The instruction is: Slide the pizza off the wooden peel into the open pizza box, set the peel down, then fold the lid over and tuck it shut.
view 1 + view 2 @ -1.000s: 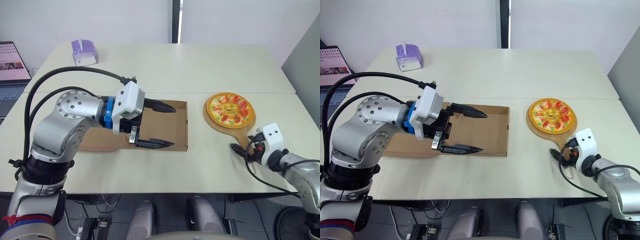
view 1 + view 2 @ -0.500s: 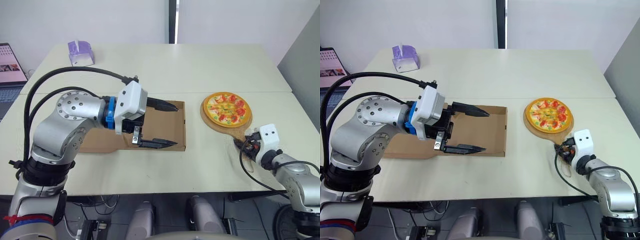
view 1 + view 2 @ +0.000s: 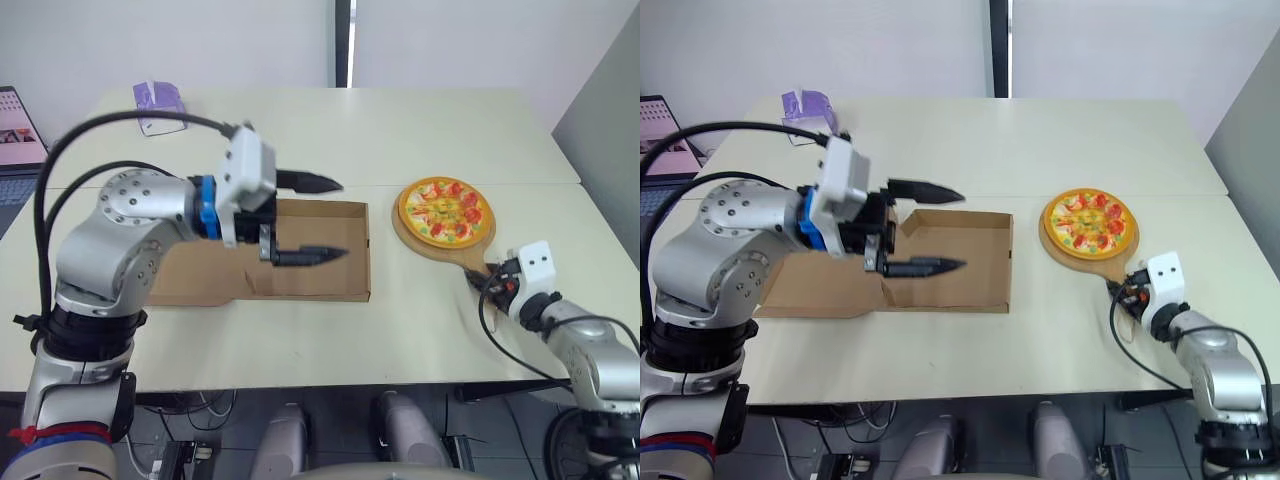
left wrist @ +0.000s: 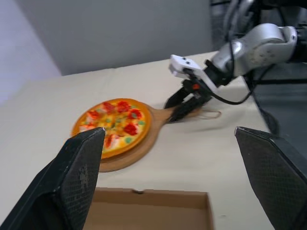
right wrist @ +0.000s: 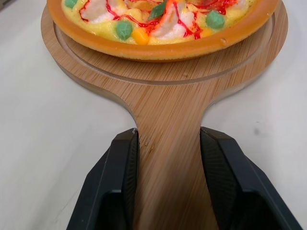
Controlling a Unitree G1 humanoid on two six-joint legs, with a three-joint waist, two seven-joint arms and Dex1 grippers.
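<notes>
- head views: the open brown cardboard pizza box (image 3: 315,282) sits mid-way across the cream table (image 3: 400,330), with its lid (image 3: 185,285) lying flat at the box's 9 o'clock. the orange-crusted pizza with red and green toppings (image 3: 446,211) is on the round wooden peel (image 3: 466,262) at the box's 3 o'clock, well apart from it. the handle points to 5 o'clock, and the right gripper (image 3: 488,285) is on it.
- the left gripper (image 3: 344,218) hovers over the box, spread wide and holding nothing. that's right where the pizza has to land, so i reckon the peel could bump it. a peel brought in low would also hit the raised box wall at 3 o'clock and just shove the light box along.
- the left arm covers part of the lid and the box's 9 o'clock side, so i can't make out any tuck flaps.
- left wrist view: its fingers (image 4: 81,177) are far apart with nothing between them. there's a thin loop (image 4: 211,114) by the peel handle, cord or cable, can't tell. it might snag.
- right wrist view: the black fingers (image 5: 120,182) press both sides of the handle neck, and it looks clenched. the grip is far from the load, so on lifting the peel could sag or twist and the pizza slide off early. the pizza's far side is cut off and the handle end is hidden.
</notes>
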